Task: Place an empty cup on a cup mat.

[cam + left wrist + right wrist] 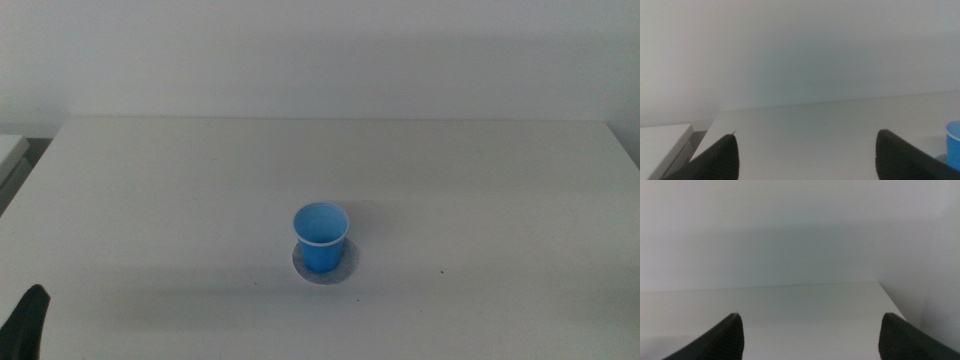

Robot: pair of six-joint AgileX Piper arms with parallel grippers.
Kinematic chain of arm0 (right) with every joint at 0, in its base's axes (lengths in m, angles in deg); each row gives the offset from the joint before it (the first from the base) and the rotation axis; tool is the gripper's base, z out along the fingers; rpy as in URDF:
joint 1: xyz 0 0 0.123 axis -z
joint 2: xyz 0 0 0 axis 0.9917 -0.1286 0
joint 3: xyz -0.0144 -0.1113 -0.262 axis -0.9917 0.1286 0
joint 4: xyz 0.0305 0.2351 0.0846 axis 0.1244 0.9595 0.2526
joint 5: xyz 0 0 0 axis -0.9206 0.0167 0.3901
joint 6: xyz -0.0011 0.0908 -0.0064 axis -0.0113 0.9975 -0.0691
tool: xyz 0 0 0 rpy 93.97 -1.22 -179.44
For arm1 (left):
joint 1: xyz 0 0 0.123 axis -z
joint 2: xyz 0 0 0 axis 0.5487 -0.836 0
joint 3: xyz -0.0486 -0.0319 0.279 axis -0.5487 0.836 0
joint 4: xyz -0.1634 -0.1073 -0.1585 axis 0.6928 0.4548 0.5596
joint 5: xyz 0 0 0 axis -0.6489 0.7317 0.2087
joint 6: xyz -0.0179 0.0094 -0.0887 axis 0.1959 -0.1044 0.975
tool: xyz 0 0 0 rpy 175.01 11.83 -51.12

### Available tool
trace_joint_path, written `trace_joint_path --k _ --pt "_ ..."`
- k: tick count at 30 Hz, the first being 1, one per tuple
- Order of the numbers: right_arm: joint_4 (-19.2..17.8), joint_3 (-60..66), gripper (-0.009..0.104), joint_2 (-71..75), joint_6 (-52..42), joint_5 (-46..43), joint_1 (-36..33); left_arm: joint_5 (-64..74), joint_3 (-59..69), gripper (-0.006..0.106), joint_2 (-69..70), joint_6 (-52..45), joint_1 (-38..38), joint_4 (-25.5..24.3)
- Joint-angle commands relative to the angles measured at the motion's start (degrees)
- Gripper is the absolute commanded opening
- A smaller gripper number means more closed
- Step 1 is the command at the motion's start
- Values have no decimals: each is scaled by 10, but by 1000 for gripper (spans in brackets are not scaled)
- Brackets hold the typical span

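Observation:
The blue cup (321, 237) stands upright on the speckled grey cup mat (345, 266) near the middle of the table, mouth up and empty inside. An edge of the cup (954, 145) shows in the left wrist view. My left gripper (807, 152) is open and empty, raised at the table's front left; one dark jaw tip (27, 320) shows at the bottom left of the middle view. My right gripper (810, 335) is open and empty, out of the middle view, facing the bare table and wall.
The white table (480, 190) runs to a white wall behind. A lower white surface (10, 150) sits beyond the table's left edge, also in the left wrist view (662, 145). The table's right edge (892, 302) shows in the right wrist view.

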Motion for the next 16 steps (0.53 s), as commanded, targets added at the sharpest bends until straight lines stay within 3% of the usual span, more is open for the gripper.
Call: trace_joint_path --k 1,16 --pt "0 15 93 26 10 -12 8 -3 0 94 2 2 1 2" --pt "0 15 93 26 9 -4 11 -3 0 94 2 2 1 2"
